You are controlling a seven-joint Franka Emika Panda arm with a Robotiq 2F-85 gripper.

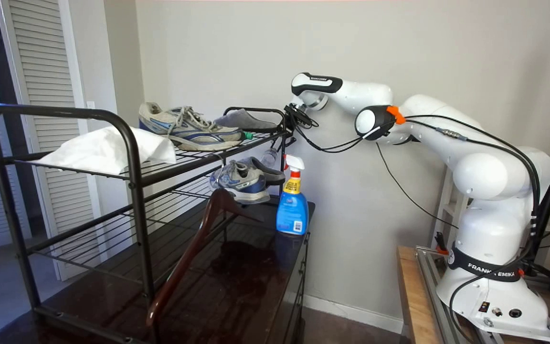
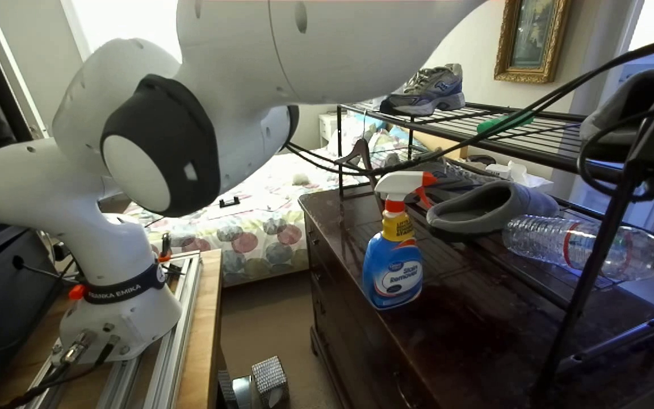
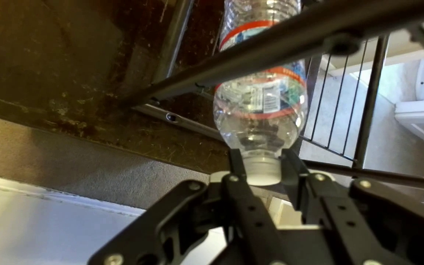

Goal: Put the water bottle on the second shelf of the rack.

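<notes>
Water bottle (image 3: 261,101) is on its side at the rack's (image 1: 139,215) second shelf (image 1: 165,223), above the desk's (image 2: 463,335) edge by the wall (image 1: 351,205); whether it rests is unclear. The gripper (image 3: 263,160) clamps its neck, seemingly the best hold: the thin body looks light, slippery, easily dented.

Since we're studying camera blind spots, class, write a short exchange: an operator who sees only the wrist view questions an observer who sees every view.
Operator: I see a clear plastic water bottle, its white plastic cap between the black fingers of the gripper. The bottle runs off the top of my picture; what lies near its far end?
Observer: A grey slip-on shoe, shown in an exterior view.
Operator: Besides the black metal-tube rack, what stands on the dark brown wooden surface?
Observer: A blue plastic spray bottle with a white and orange-red trigger top, upright, in both exterior views.
</notes>
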